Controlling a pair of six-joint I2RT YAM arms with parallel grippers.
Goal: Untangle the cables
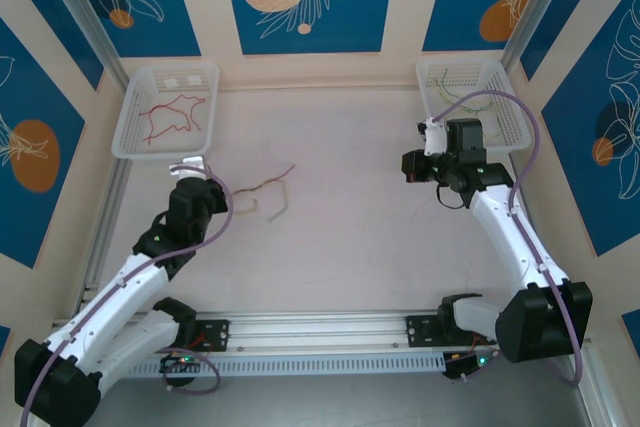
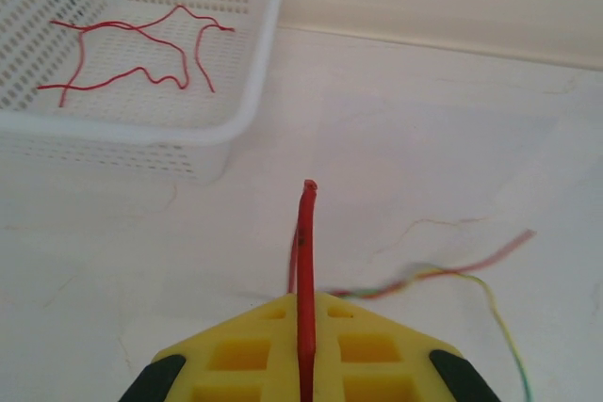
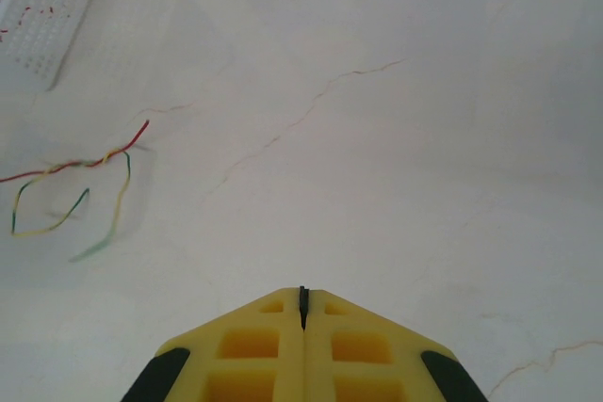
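Observation:
A red cable (image 2: 306, 233) stands up out of my left gripper (image 2: 306, 300), whose yellow jaws are shut on it. This cable trails to the right into a loose tangle of red and yellow-green cables (image 2: 443, 275) on the table. From above, that tangle (image 1: 268, 194) lies just right of the left gripper (image 1: 192, 167). The right wrist view has the tangle (image 3: 80, 185) far to the left. My right gripper (image 3: 302, 295) is shut with nothing in it, and it hovers over bare table. In the top view the right gripper (image 1: 412, 165) is near the right basket.
A white mesh basket (image 1: 128, 142) at the back left holds loose red cables (image 1: 170, 117). It stands close ahead of the left gripper, with its rim (image 2: 188, 129) and the red cables (image 2: 141, 49) in view. A second basket (image 1: 432, 72) at the back right holds green cables (image 1: 465, 102).

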